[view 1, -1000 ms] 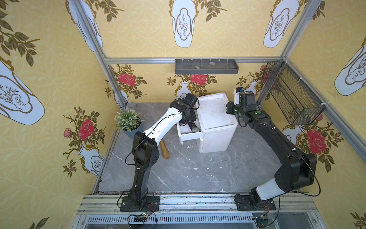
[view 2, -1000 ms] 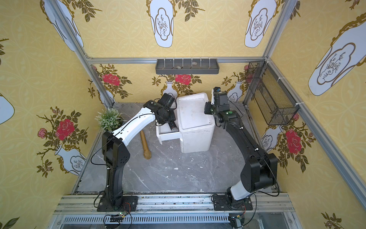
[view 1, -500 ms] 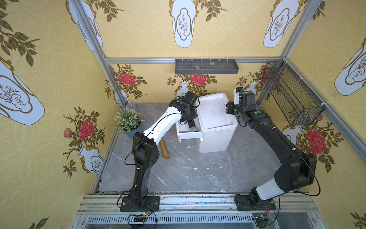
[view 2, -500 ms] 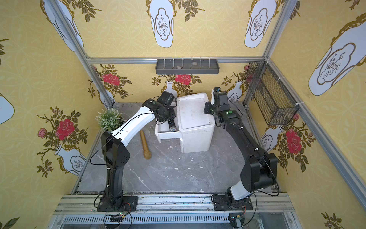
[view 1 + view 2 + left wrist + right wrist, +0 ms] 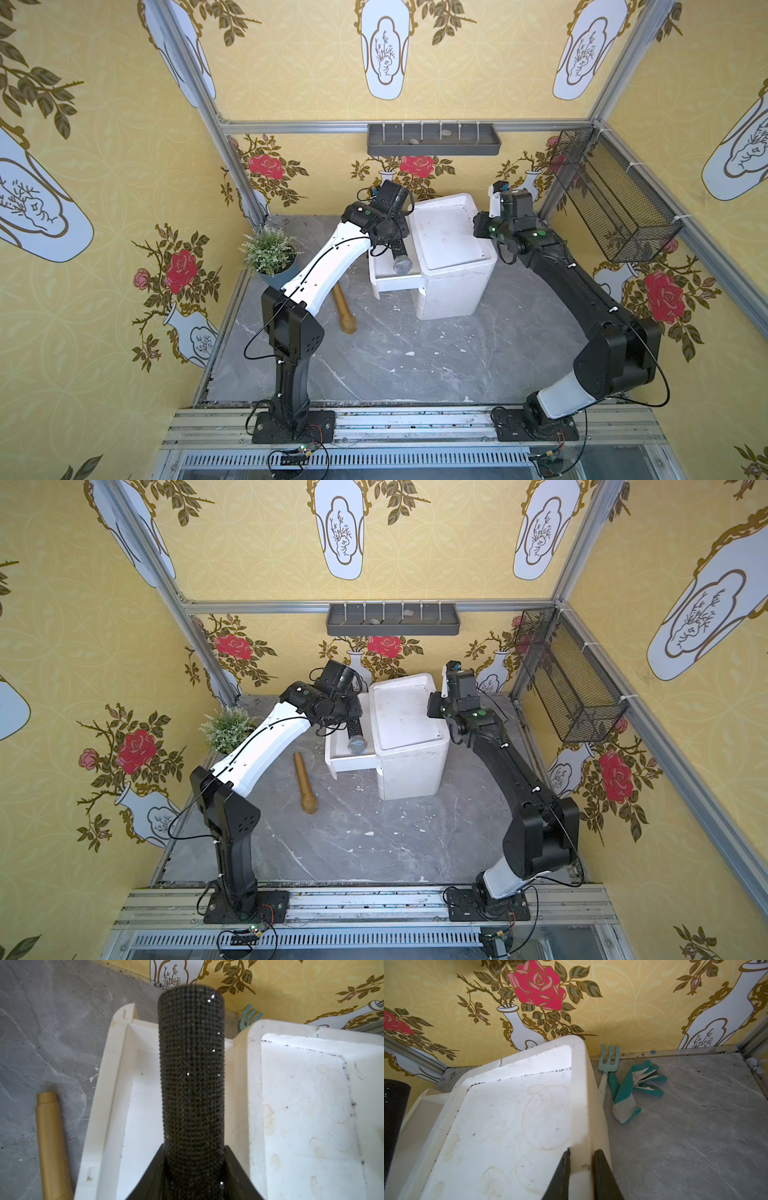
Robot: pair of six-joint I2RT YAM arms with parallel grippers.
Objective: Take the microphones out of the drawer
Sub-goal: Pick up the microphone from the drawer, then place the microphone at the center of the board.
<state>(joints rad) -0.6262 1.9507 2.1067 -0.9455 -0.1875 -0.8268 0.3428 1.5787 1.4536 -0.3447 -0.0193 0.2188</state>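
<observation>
Marble tabletop [image 5: 415, 365] lies open beside the drawer [image 5: 395, 283], left hand [image 5: 194, 1148] gripping microphone [image 5: 191, 1064]

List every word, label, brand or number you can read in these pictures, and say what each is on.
None: no legible text in any view.
The black microphone, white drawer unit, gold microphone and wallpaper carry no lettering.
Circuit boards at the arm bases: any markings too small to read.
</observation>
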